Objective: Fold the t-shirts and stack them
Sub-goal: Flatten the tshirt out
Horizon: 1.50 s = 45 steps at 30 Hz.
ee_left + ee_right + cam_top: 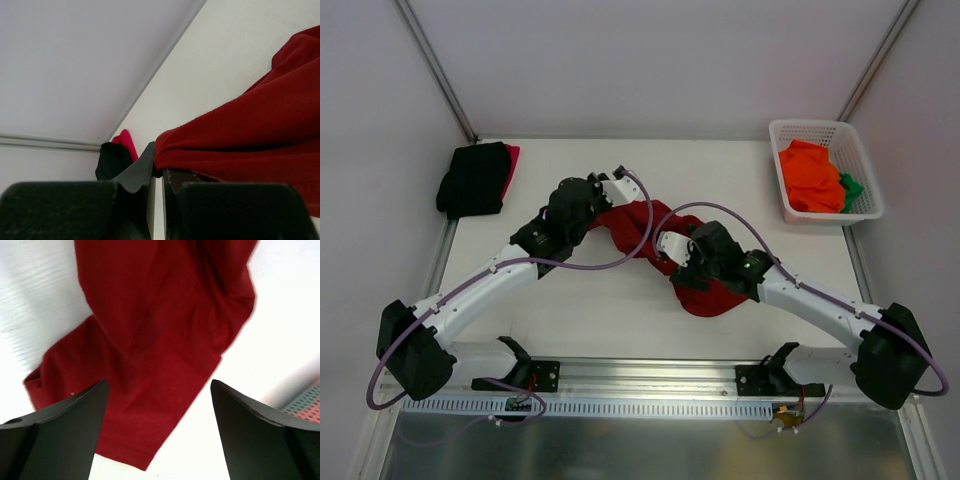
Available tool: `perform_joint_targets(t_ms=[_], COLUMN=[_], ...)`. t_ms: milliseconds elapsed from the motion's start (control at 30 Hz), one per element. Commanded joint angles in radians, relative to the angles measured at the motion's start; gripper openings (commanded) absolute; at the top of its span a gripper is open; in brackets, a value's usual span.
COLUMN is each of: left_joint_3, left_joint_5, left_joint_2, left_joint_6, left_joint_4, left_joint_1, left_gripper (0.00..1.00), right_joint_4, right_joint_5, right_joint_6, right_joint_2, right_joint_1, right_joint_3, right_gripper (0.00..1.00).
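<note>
A dark red t-shirt (pixel 632 228) hangs from my raised left gripper, with only its near right part lying on the middle of the table. My left gripper (pixel 610 192) is at its far left end, and in the left wrist view that gripper (pixel 159 172) is shut on an edge of the dark red cloth (pixel 250 135). My right gripper (pixel 672 247) hovers over the shirt's near right part. In the right wrist view it (pixel 159 382) stands open, with the shirt's hem (pixel 150 350) flat on the table below and nothing between its fingers.
A folded black t-shirt (pixel 473 178) lies on a bright red one (pixel 511 160) at the far left corner; both show in the left wrist view as black (pixel 111 160) and red (pixel 126 142). A white lattice basket (pixel 807 124) at the far right holds an orange shirt (pixel 810 178) and a green one (pixel 851 186).
</note>
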Motion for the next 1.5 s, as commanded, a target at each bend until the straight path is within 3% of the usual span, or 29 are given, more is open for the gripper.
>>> perform_joint_targets(t_ms=[0,400,600,800,900,1033,1100,1133,1233,1267,1333,1467], left_joint_3=[-0.011,-0.039,-0.028,-0.02,-0.025,-0.027,-0.025,-0.027,-0.027,-0.027,-0.027,-0.031], left_joint_5=[-0.014,-0.017,0.001,0.004,0.003,0.004,0.004,0.003,0.006,0.006,0.004,0.006], left_joint_2=[-0.021,-0.004,-0.002,-0.002,-0.002,-0.002,-0.007,-0.01,-0.019,-0.024,-0.024,-0.037], left_joint_6=[-0.026,-0.044,-0.064,-0.078,-0.075,-0.082,-0.082,-0.081,-0.078,-0.079,-0.078,-0.084], left_joint_4=[0.001,-0.003,-0.002,-0.003,-0.003,-0.003,-0.003,-0.003,-0.003,-0.006,-0.01,-0.022], left_joint_1=[0.011,0.013,0.038,0.045,0.045,0.045,0.045,0.045,0.045,0.045,0.045,0.045], left_gripper=[0.0,0.0,0.0,0.0,0.0,0.0,0.0,0.0,0.0,0.0,0.0,0.0], right_joint_4=[-0.036,-0.184,0.037,0.175,0.247,0.409,0.478,0.495,0.5,0.5,0.5,0.5], right_joint_5=[-0.108,-0.397,-0.179,-0.144,0.023,0.165,0.236,0.244,0.261,0.26,0.269,0.266], right_joint_6=[0.014,0.092,0.056,0.12,0.092,-0.013,-0.079,-0.093,-0.101,-0.104,-0.113,-0.124], right_joint_2=[0.054,0.145,0.208,0.271,0.306,0.364,0.377,0.386,0.378,0.363,0.355,0.314], right_joint_1=[0.009,0.055,0.121,0.172,0.245,0.269,0.269,0.266,0.24,0.233,0.217,0.199], right_joint_3=[0.09,0.297,0.181,0.144,0.127,0.089,0.046,0.041,0.041,0.043,0.052,0.054], right_gripper=[0.87,0.86,0.87,0.86,0.84,0.75,0.65,0.55,0.4,0.23,0.03,0.0])
